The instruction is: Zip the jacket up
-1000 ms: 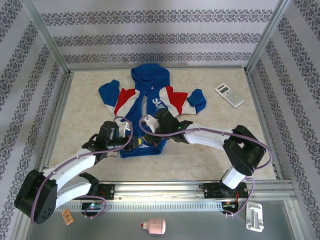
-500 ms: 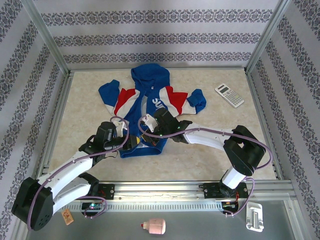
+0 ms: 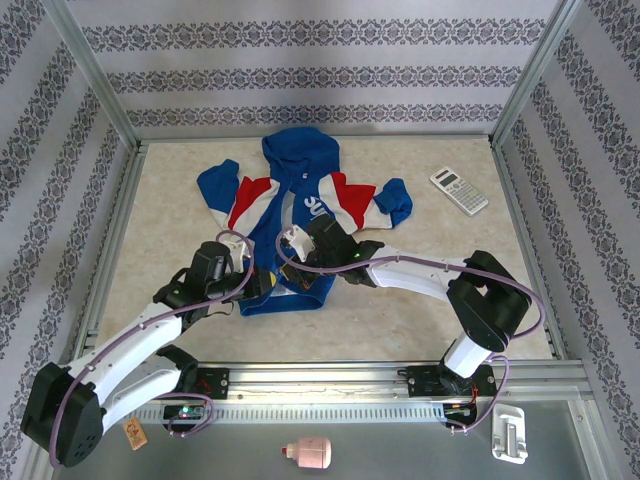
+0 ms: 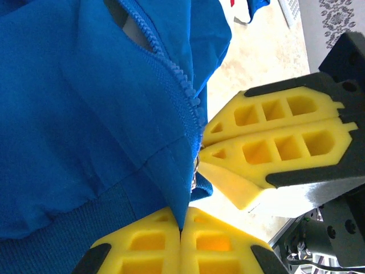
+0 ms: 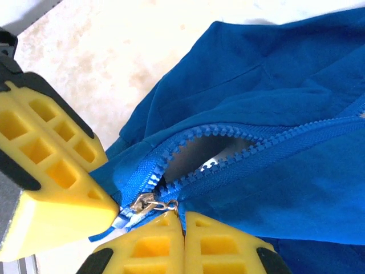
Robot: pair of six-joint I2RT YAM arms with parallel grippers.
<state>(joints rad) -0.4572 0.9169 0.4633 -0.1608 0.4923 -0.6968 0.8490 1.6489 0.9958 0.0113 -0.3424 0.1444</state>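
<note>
Mottled beige tabletop (image 3: 390, 325) under soft blue jacket (image 3: 300, 165), toothed zipper (image 5: 268, 132), ribbed hem (image 4: 54, 242)

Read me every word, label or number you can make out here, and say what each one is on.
"SU": white lettering on the chest of the jacket, seen from the top camera; the rest is hidden, so the whole word cannot be read.
On the calculator: key and display markings too small to read.
On the small tan tag at the near edge: too small to read.
</note>
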